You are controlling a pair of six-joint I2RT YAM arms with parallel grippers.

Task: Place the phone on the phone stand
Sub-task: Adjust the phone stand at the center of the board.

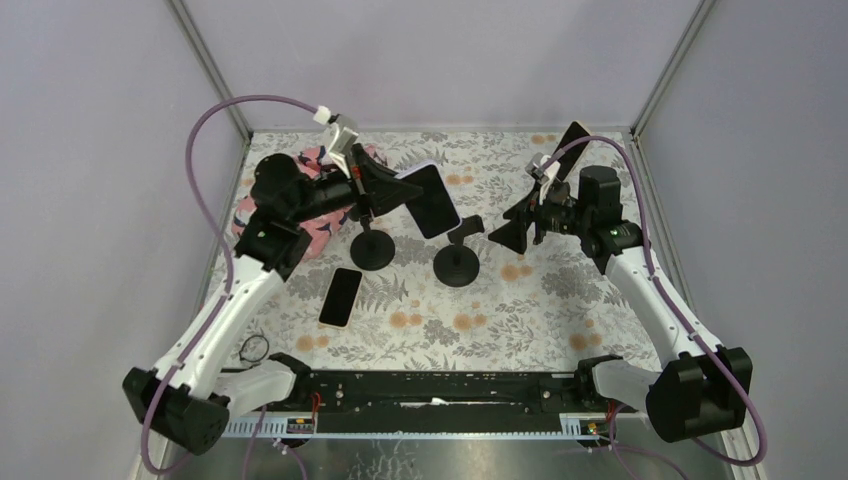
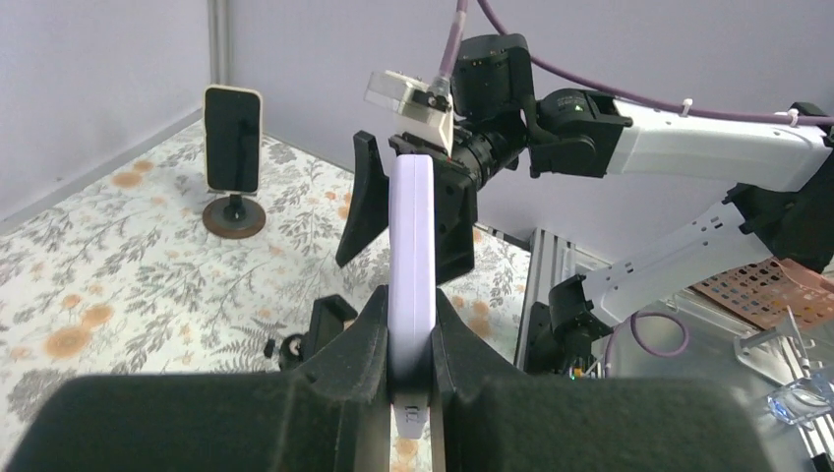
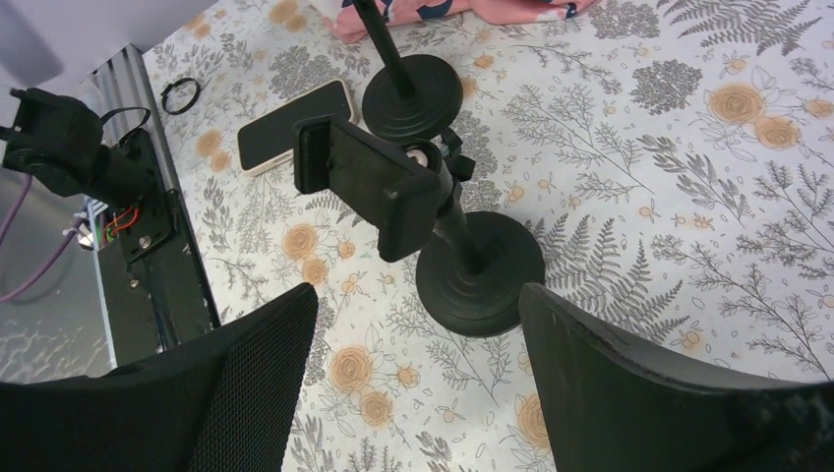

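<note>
Pinching phone [image 1: 433,200] in left jaws, up in the air above counter [image 1: 560,300]. Narrow grip, squeezing its 2 flat faces near one end. Sticks out long-way from those jaws, toward right arm [image 1: 650,290] & a bit down. Hangs just above & left of stand [image 1: 457,262], the one w/ empty holder [image 3: 369,182]. Near it, not touching, going by top cam.

Short trip to go, prob.: down & to the right, then tip to lay phone's back on holder. Looks tilted in right wrist cam; can't tell which way it faces. Prob. needs a wrist turn to match.

Right jaws wide, holding nothing. Hanging just beside stand on its right, looks closer to it than left jaws, but w/o phone. Maybe good for steadying stand; only a guess. So left arm [image 1: 230,310] for the placing.

Also 2nd stand [image 1: 372,250] under left arm, top hidden. Spare phone [image 1: 340,297] flat on counter, near left arm. Far phone [image 1: 572,140] standing up at back right. Prob. not the ones to move.

Watch out: don't bump holder w/ phone's low corner & knock stand over.
</note>
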